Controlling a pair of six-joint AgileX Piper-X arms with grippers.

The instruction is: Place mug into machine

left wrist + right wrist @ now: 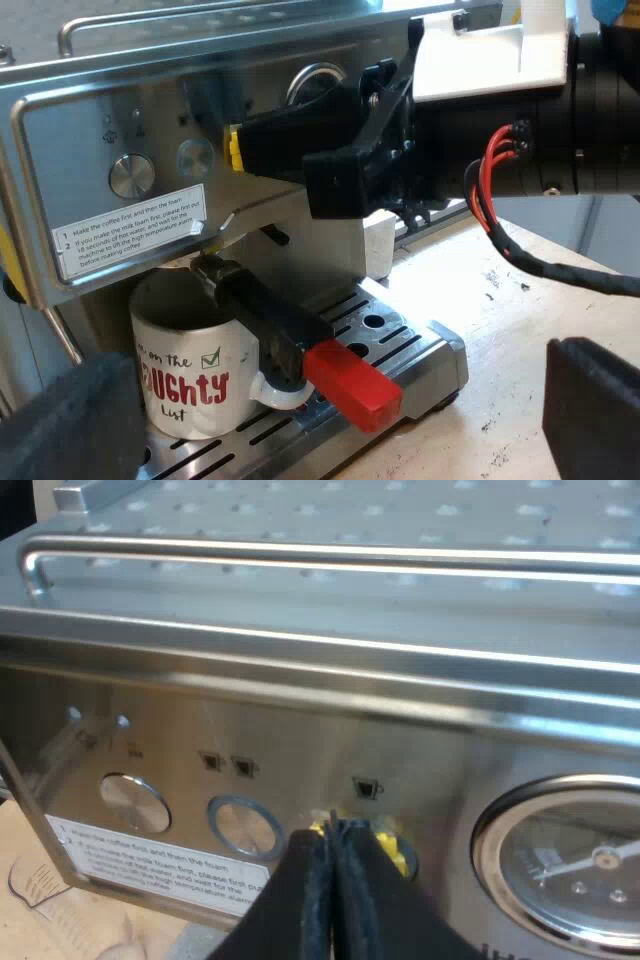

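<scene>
White mug (190, 375) with red lettering sits on the drip tray (400, 335) of the espresso machine (300, 750), directly under the locked-in metal holder (212, 272). The holder's dark handle (265, 318) juts out past the mug, red end (352, 385) outermost. My left gripper (330, 400) hangs near the tray, fingers spread wide, empty. My right gripper (333, 835) is at the steel control panel (160, 750), fingers pressed together, tips between a round button (243, 825) and the pressure gauge (570, 865). Contact with the panel: can't tell.

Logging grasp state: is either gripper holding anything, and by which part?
Nothing held. Left gripper open, clear of the mug; right gripper shut empty at the machine's button panel.
</scene>
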